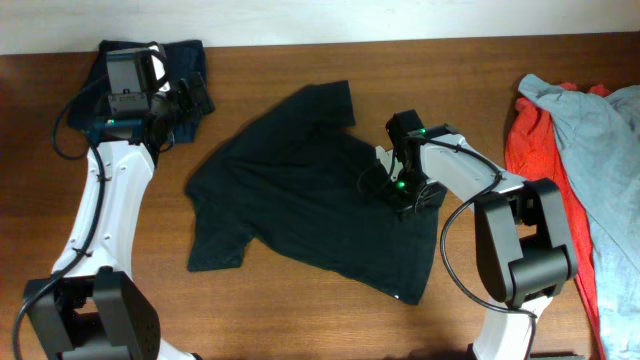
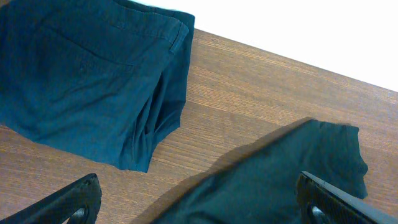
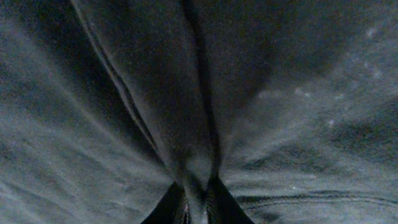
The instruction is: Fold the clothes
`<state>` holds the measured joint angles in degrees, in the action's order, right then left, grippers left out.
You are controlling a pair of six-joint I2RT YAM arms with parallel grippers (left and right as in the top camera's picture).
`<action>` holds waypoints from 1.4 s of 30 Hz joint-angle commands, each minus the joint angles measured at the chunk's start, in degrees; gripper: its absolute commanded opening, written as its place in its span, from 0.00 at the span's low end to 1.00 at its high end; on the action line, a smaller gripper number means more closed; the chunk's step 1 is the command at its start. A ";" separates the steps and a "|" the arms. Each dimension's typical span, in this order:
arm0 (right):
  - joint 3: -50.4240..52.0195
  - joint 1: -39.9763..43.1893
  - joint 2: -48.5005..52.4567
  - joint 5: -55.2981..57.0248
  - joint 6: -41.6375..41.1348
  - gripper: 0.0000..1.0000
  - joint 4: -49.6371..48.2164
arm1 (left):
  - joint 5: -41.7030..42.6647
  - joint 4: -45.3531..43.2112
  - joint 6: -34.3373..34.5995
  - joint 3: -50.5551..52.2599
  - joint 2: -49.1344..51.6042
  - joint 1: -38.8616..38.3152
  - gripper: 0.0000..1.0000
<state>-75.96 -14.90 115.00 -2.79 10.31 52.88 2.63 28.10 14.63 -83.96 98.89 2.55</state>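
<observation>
One black T-shirt [image 1: 300,190] lies spread but rumpled at the centre of the table [image 1: 300,325]. One sleeve points toward 12 o'clock, and a small white mark [image 1: 398,297] sits near its hem at 5 o'clock. At the shirt's 3 o'clock side the right gripper [image 1: 410,195] is pressed down into the cloth. The right wrist view shows its two fingertips [image 3: 171,205] drawn close together with a raised fold of the black fabric pinched between them.

There are four garments in all. One folded navy garment [image 2: 81,81] lies at the table's 10 o'clock corner. One red garment [image 1: 525,150] and one pale grey-blue garment [image 1: 600,130] are heaped together at 3 o'clock, the grey-blue partly over the red.

The left gripper [image 1: 192,102] hangs just beside the navy garment, its jaws spread wide and holding nothing.
</observation>
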 commanded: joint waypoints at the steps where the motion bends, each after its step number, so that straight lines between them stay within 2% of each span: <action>1: -1.84 -0.46 -0.55 -0.50 -0.22 0.14 1.57 | 0.61 0.07 0.55 0.13 0.13 0.13 0.99; 10: -6.54 -0.46 -0.55 1.44 -0.20 0.15 3.91 | 0.61 0.07 0.55 0.13 0.13 0.13 0.99; 27: -6.62 -0.39 -0.55 3.76 0.00 0.15 3.87 | 0.61 0.07 0.55 0.13 0.13 0.13 0.99; 30: -6.62 -0.39 -0.55 7.87 -0.04 0.04 3.43 | 0.61 0.07 0.55 0.13 0.13 0.13 0.99; 36: -6.93 1.33 -0.55 15.17 -0.04 0.04 -0.24 | 0.61 0.07 0.55 0.13 0.13 0.13 0.99; 42: -10.78 5.79 -0.55 15.34 -0.02 0.04 -2.99 | 0.61 0.07 0.55 0.13 0.13 0.13 0.99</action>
<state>-83.70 -11.68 115.00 10.20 10.52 51.20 2.63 28.10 14.63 -83.96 98.89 2.55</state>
